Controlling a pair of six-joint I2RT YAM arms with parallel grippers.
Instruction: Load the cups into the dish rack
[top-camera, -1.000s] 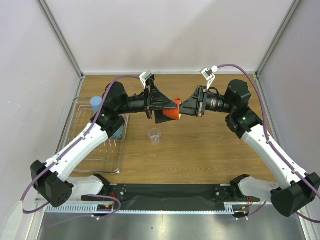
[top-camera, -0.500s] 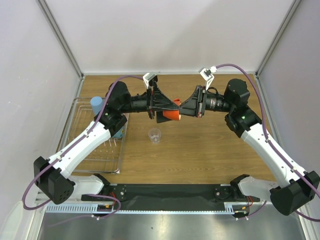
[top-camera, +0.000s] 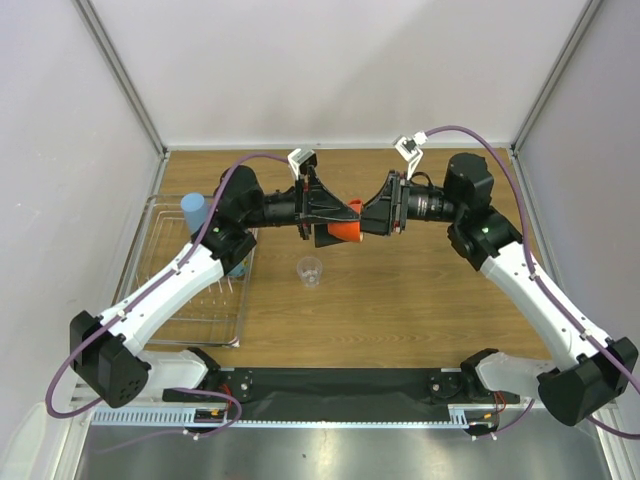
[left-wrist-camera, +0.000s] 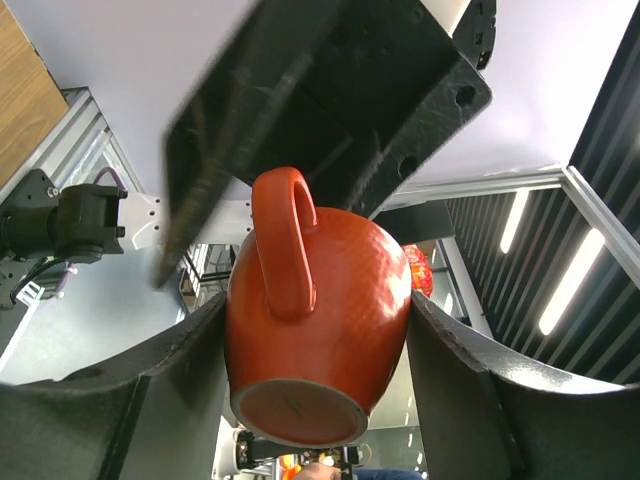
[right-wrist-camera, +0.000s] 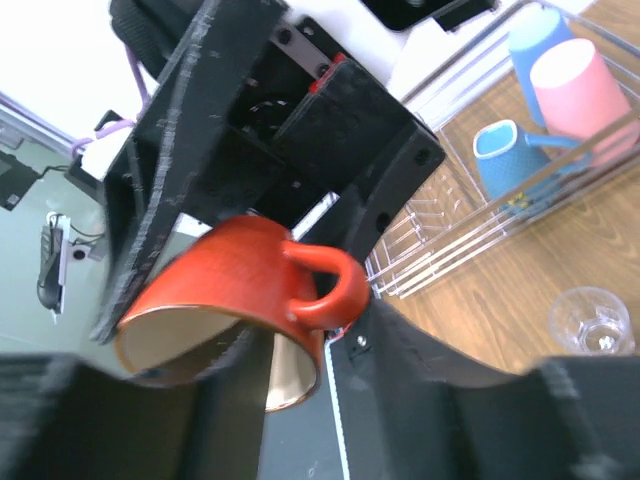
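Observation:
The small orange handled mug (top-camera: 346, 232) hangs in mid-air over the table's middle, between both grippers. My left gripper (top-camera: 336, 224) is shut on its sides; in the left wrist view the mug (left-wrist-camera: 320, 320) sits bottom-forward between both fingers (left-wrist-camera: 150, 400). My right gripper (top-camera: 366, 222) faces it, open, one finger inside the mug's rim (right-wrist-camera: 230, 290) and the other beside the handle. A tiny clear glass (top-camera: 310, 271) stands on the wood. The dish rack (top-camera: 165, 310) at the left holds a light-blue tumbler (right-wrist-camera: 535, 35), a pink tumbler (right-wrist-camera: 585, 90) and a blue-grey mug (right-wrist-camera: 505, 155).
White enclosure walls stand behind and on both sides of the wooden table (top-camera: 420, 300). The left arm (top-camera: 180, 275) reaches over the rack and hides part of it. A black strip (top-camera: 340, 385) with both arm bases runs along the near edge.
My left gripper has closed its jaws onto the orange mug. My right gripper, shut on the mug's rim before, has opened. Both arms have barely shifted.

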